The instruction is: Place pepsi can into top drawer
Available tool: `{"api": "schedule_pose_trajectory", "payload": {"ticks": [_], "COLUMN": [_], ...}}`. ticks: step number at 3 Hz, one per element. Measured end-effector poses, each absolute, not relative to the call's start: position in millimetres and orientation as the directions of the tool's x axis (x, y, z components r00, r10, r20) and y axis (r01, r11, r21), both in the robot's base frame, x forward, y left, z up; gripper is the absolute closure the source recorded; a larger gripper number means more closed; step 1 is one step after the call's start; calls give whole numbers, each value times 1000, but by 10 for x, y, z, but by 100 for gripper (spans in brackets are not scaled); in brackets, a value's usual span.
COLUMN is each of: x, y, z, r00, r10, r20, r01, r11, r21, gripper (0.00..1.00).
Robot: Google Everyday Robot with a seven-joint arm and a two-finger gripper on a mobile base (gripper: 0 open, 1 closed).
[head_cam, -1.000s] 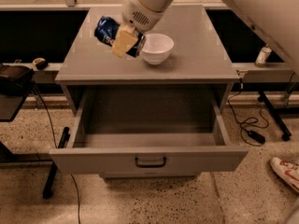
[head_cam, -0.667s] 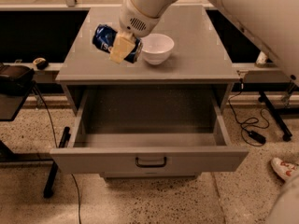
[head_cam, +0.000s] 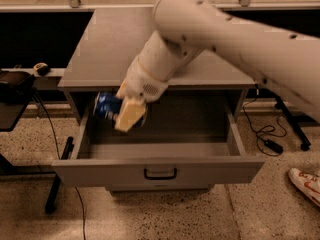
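Arm (head_cam: 235, 39): white, comes in from upper right, crosses over the tabletop; wrist dips past its front edge.
Cabinet: grey; tabletop (head_cam: 107, 44) shows on the left and at front right, rest hidden by the arm.
Top drawer (head_cam: 210, 169): pulled well out, floor visible, dark handle (head_cam: 160, 174) at centre of front panel.
End effector (head_cam: 120, 115): above drawer opening, left side, roughly at tabletop level; clamped on the can, w/ a yellowish finger (head_cam: 129, 116) across its near side.
Pepsi can (head_cam: 105, 106): in grasp, tilted, over the drawer's left interior, near left wall; contact w/ wall or floor cannot be told.
Change: approx. a sec ago the can was held above the tabletop; it has since been carried fwd and down to above the drawer opening.
Meaning: transport leg judged nearly done. Remaining: lower, release, withdraw.
Risk: little clearance to left wall and to cabinet edge; a tilted can may roll once let go.
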State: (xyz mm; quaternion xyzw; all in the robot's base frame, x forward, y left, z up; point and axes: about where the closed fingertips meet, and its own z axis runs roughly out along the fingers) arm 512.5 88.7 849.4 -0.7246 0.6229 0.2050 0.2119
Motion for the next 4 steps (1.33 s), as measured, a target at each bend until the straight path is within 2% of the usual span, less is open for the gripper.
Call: {"api": "schedule_pose_trajectory", "payload": {"ticks": [1,2,4], "x": [4824,4819,5269], "y": [807,857,385], "z": [8085,8103,7088], "r00": [137,160,97], "r10": [-840,-840,-919], "r20": [-526,-518,-383], "r01": [-984,-974,-984], "r11": [-178,-220,-147], "r21": [29,55,105], "gripper": [100,100,100]}}
